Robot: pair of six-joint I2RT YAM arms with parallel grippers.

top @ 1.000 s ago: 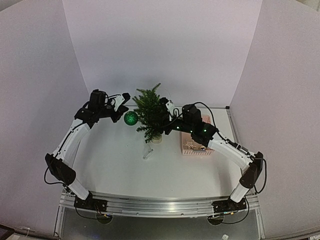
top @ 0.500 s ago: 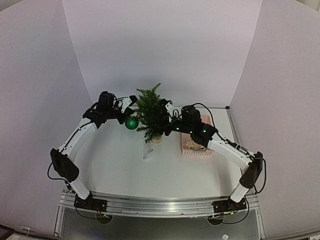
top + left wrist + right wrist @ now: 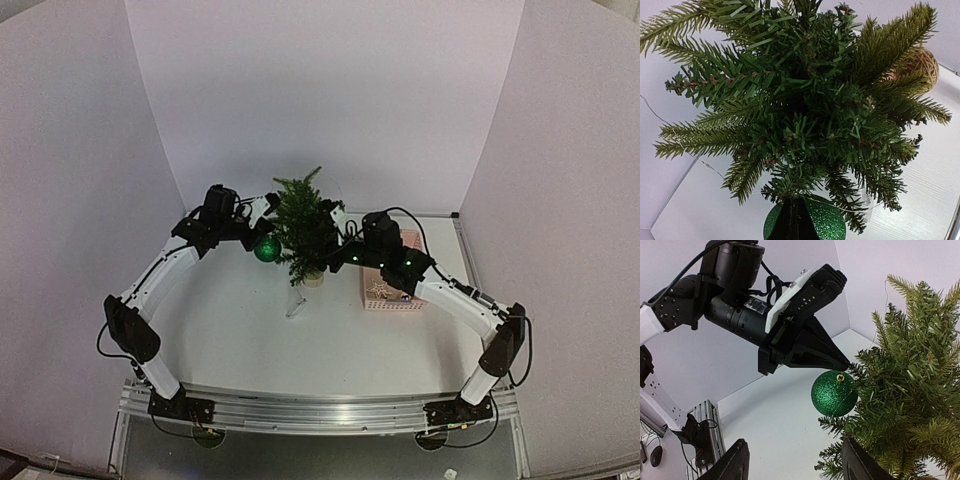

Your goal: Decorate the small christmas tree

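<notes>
Because the next move is judged to be hooking an ornament onto a branch, what counts is where the tree lies from the left gripper (image 3: 260,224): just beside it, at 3 o'clock in the overhead view. The left arm reaches in from 9 o'clock, elbow raised and wrist tipped down. Its fingers are pressed together on the gold cap of a green glitter ball (image 3: 834,393), which hangs straight below the tips. In the right wrist view the ball is brushing the outermost needles or just short of them; which one cannot be told.

The small christmas tree (image 3: 303,225) stands upright, its long axis vertical, on a pale base toward the far middle of the table (image 3: 240,330). The left wrist camera looks straight into its branches (image 3: 805,100), so the left arm is the nearer one for hanging. A short push toward 3 o'clock would likely carry the hanger over a branch tip.

The right gripper (image 3: 335,230) comes in from 4 o'clock, low against the tree's right flank. Its fingers (image 3: 737,462) are spread apart, foliage lies over one of them, and nothing appears pinched. Behind that arm, at 4 o'clock from the tree, sits a pink basket (image 3: 392,292).
</notes>
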